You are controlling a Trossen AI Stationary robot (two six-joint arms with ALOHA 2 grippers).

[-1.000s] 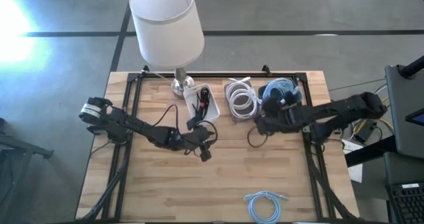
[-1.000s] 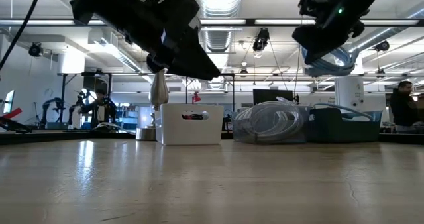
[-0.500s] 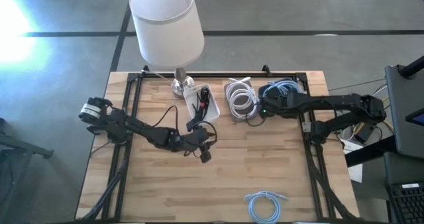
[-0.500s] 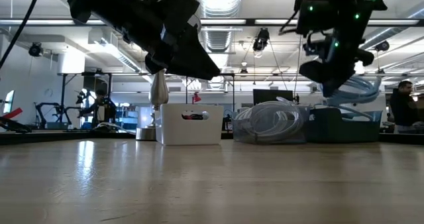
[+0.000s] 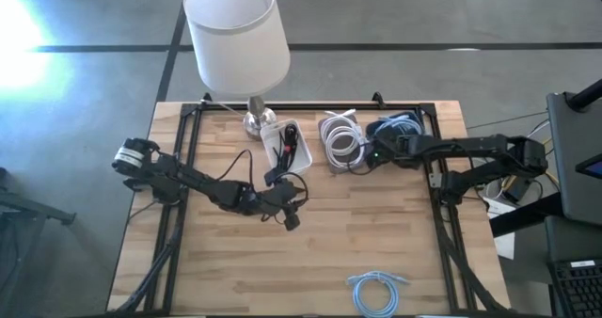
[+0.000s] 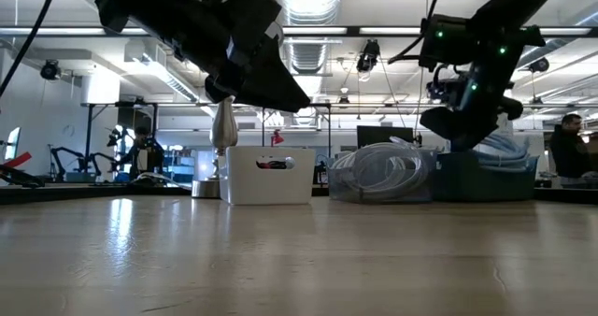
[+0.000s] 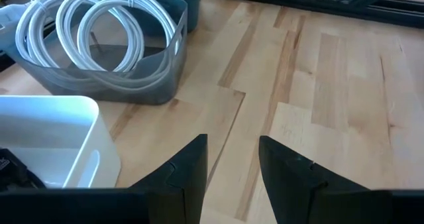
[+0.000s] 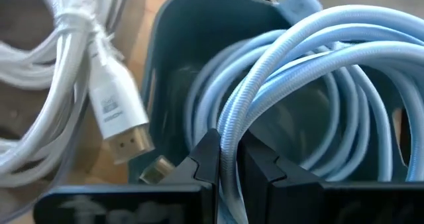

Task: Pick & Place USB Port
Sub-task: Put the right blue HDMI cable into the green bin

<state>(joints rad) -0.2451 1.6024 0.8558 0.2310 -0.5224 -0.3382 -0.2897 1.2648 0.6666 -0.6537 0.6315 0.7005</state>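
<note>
A light-blue coiled cable (image 5: 402, 126) sits in my right gripper (image 5: 376, 154), which is shut on it over the dark teal bin (image 8: 171, 58) at the table's far right. In the low view the coil (image 6: 503, 148) hangs into that bin (image 6: 472, 179). My left gripper (image 7: 232, 163) is open and holds nothing; it hovers above the table beside the white bin (image 7: 46, 141). It shows as the left gripper (image 5: 288, 205) near the table's middle. A second light-blue cable coil (image 5: 376, 288) lies flat on the table by the near edge. My right gripper pinches a few strands of the light-blue cable's coil (image 8: 228, 121) between its two fingers (image 8: 211, 163). The fingers lie across the strands. The rest of the coil loops away from the fingers down into the teal bin, its far loops against the bin's inner wall.
A clear grey bin with white cables (image 5: 340, 141) stands between the white bin (image 5: 287, 147) and the teal one; a white plug (image 8: 116, 114) lies close by. A lamp (image 5: 235, 31) stands at the far left. Bare wood lies across the table's middle and near side.
My right gripper has moved toward the table's far edge and down, staying shut on the light-blue cable. The coil, which hung high above the bins, has come down into the teal bin. My left arm has kept still.
</note>
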